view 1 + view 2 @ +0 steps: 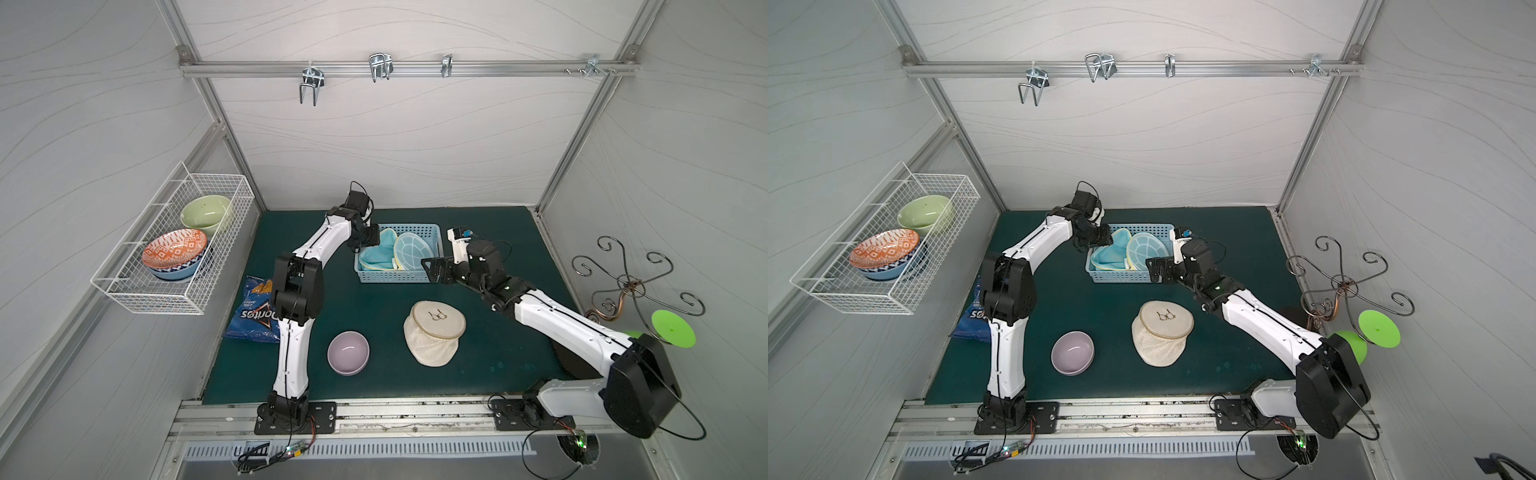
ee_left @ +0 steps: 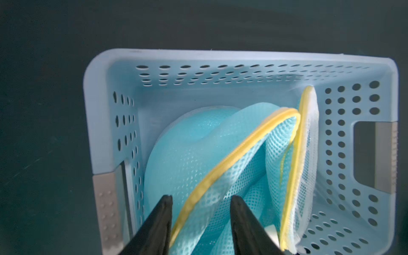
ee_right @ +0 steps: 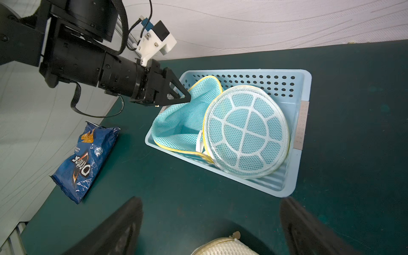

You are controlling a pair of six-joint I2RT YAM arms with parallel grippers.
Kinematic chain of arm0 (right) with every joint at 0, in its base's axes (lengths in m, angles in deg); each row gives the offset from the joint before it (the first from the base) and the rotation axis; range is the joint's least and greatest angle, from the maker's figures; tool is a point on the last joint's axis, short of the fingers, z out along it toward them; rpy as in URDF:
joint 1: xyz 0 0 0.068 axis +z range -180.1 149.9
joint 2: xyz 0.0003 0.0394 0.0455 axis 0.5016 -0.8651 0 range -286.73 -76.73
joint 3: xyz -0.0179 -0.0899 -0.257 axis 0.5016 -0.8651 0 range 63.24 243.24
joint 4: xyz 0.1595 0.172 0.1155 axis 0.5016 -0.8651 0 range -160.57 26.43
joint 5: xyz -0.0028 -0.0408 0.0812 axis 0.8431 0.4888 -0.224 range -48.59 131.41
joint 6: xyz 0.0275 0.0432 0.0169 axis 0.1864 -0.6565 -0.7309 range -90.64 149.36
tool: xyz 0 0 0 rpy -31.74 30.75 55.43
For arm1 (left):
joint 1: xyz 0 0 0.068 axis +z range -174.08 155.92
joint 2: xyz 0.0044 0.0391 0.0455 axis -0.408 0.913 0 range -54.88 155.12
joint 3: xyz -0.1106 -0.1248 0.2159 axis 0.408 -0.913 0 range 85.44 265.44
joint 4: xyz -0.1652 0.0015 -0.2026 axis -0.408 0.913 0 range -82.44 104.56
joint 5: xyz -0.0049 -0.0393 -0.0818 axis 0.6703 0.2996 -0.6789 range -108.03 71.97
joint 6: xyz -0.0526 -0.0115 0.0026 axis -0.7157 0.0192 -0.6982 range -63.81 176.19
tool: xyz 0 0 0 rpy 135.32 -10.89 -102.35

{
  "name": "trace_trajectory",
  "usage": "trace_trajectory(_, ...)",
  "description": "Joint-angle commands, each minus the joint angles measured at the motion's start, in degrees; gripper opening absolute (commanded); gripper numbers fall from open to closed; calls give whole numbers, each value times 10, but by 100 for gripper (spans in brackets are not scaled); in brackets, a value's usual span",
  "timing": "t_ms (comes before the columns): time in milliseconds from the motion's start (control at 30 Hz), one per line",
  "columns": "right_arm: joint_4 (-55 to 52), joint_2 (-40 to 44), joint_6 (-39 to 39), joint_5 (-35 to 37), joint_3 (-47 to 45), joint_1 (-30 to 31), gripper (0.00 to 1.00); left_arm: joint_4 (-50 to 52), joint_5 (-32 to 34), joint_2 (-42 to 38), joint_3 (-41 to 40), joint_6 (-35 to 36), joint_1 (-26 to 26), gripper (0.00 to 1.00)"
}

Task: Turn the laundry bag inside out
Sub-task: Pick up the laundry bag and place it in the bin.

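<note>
Here the left gripper (image 2: 199, 198) stands with its jaws partly apart, one on each side of the yellow rim (image 2: 231, 159) of the blue laundry bag (image 2: 187, 154). They seem not to press the mesh, so I judge nothing is held. The bag lies directly ahead of the fingertips, inside the basket (image 2: 198, 57), and its length runs away from them toward the round end panel (image 3: 247, 130). The right gripper (image 3: 212, 198), wide open and empty, is just outside the basket, nearer to that panel.
</note>
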Motion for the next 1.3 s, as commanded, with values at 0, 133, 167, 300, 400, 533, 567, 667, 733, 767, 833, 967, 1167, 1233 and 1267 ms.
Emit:
trace_trajectory(0,10,-6,3,-10,12,-3,99,13,-17,1,28,32,10,46)
trace_trajectory(133,13,-12,1,-15,12,-3,99,16,-7,9,25,37,7,47)
trace_trajectory(167,13,-13,-1,-17,11,-3,99,18,-2,12,26,39,6,47)
trace_trajectory(300,8,-15,3,-16,13,-3,99,11,-7,15,16,34,-2,44)
trace_trajectory(400,5,-21,3,-19,15,-3,99,9,-18,19,14,31,-10,37)
trace_trajectory(533,6,-32,4,-30,16,-3,99,23,13,31,20,36,-18,12)
trace_trajectory(567,2,-35,4,-34,20,-2,99,25,15,30,22,36,-18,1)
trace_trajectory(667,13,-36,0,-39,11,-2,99,24,8,10,26,34,-19,0)
trace_trajectory(733,14,-37,1,-39,12,-2,96,4,-2,-26,18,27,-23,0)
trace_trajectory(767,18,-36,11,-49,13,-2,90,1,-10,-40,18,27,-24,0)
trace_trajectory(833,6,-37,26,-54,25,-2,84,12,-17,-66,31,31,-33,0)
trace_trajectory(967,-20,-49,45,-42,55,-2,91,43,-31,-93,56,55,-50,0)
trace_trajectory(1167,-46,-62,80,-21,96,1,99,59,-44,-132,57,66,-55,0)
trace_trajectory(1233,-39,-53,90,-31,96,1,99,63,-49,-145,63,66,-59,0)
trace_trajectory(1267,-34,-48,100,-47,97,1,98,67,-47,-152,69,69,-64,0)
